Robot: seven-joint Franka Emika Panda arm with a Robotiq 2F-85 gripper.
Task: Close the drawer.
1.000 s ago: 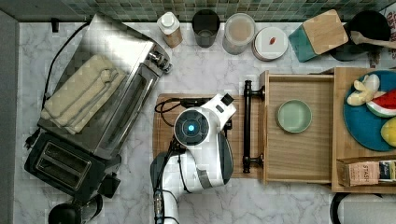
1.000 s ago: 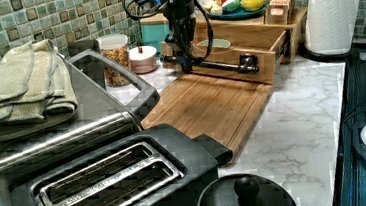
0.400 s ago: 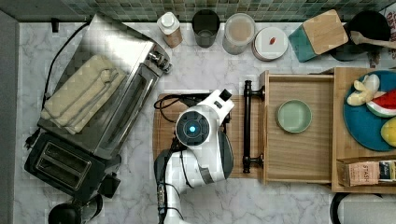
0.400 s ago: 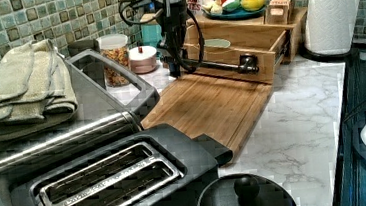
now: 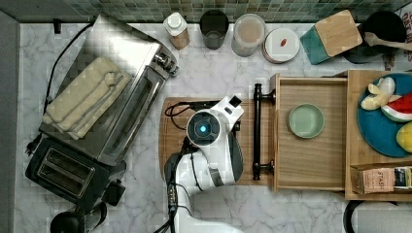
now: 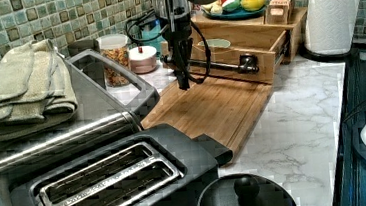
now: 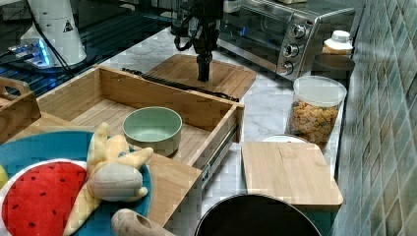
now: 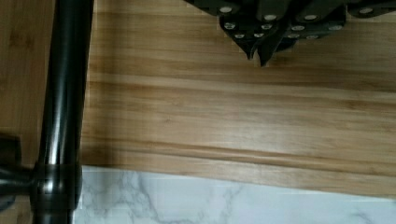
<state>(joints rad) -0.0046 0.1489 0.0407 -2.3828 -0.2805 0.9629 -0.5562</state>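
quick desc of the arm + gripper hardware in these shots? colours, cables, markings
The arm has glossy white shells with dark grey joint sections. A round black cap on top carries a glowing cyan light. Black cables loop off the wrist. The gripper is black, with silver screw heads across its body and two fingers tapering to narrow tips.

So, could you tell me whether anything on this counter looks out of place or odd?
Nothing is spilled or damaged. The one thing out of place is the drawer: it stands pulled out over the cutting board, with a green bowl inside. The gripper hangs with fingers together above the board.
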